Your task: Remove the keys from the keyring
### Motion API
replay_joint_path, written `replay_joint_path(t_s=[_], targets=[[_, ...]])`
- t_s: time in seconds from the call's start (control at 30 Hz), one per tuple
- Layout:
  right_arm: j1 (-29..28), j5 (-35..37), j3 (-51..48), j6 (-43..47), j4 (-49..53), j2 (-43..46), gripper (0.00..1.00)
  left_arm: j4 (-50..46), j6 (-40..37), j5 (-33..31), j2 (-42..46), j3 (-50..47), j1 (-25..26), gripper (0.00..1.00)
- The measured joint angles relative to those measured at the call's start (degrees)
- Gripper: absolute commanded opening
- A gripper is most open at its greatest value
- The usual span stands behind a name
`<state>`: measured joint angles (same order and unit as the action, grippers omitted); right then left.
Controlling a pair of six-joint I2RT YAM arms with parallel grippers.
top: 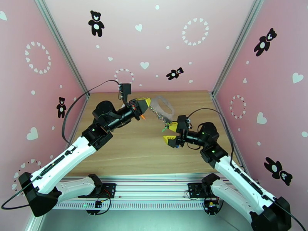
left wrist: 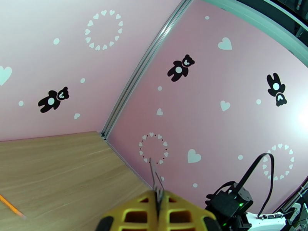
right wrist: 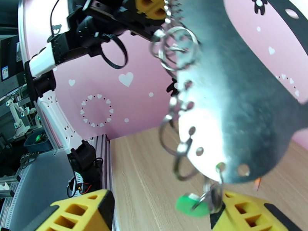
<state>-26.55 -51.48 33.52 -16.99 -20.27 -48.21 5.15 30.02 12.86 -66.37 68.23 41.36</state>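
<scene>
We see the left gripper (top: 147, 104) above the wooden table (top: 127, 151), toward 11 o'clock from its middle in the top view. Its yellow fingers are pressed together on the edge of the keyring (top: 164, 104). From its own wrist camera, the left gripper (left wrist: 158, 195) has its jaws fully closed, with the thin metal edge of the keyring (left wrist: 154, 178) standing up between them.

The keyring is a shiny flat metal plate. It hangs in the air at 3 o'clock from the left fingertips, clear of the table. A run of split rings (top: 158, 113) trails from it toward 5 o'clock.

From the right wrist camera the keyring (right wrist: 238, 104) is large and close. It has a row of small holes along its edge, and the split rings (right wrist: 175, 47) are threaded through them. At the plate's 6 o'clock corner hangs a small dark key (right wrist: 213, 195) with a bright green tag (right wrist: 190, 205).

The right gripper (top: 168, 133) sits at 5 o'clock from the plate, and the green tag (top: 164, 129) is just beside its upper finger. Its jaws stand well apart and clamp nothing. In its own view the right gripper (right wrist: 161, 206) has the key and tag close against the 3 o'clock finger. We cannot tell whether they touch it.

The left gripper (right wrist: 148, 4) shows at 12 o'clock in that view, above the rings.
</scene>
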Motion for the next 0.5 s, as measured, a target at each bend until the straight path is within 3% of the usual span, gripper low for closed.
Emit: replay_joint_path(t_s=[0.5], targets=[[-0.1, -3.0, 1.5, 1.1, 3.6, -0.1, 0.45, 0.0, -1.0, -1.3, 0.0, 1.0, 0.0, 0.00]])
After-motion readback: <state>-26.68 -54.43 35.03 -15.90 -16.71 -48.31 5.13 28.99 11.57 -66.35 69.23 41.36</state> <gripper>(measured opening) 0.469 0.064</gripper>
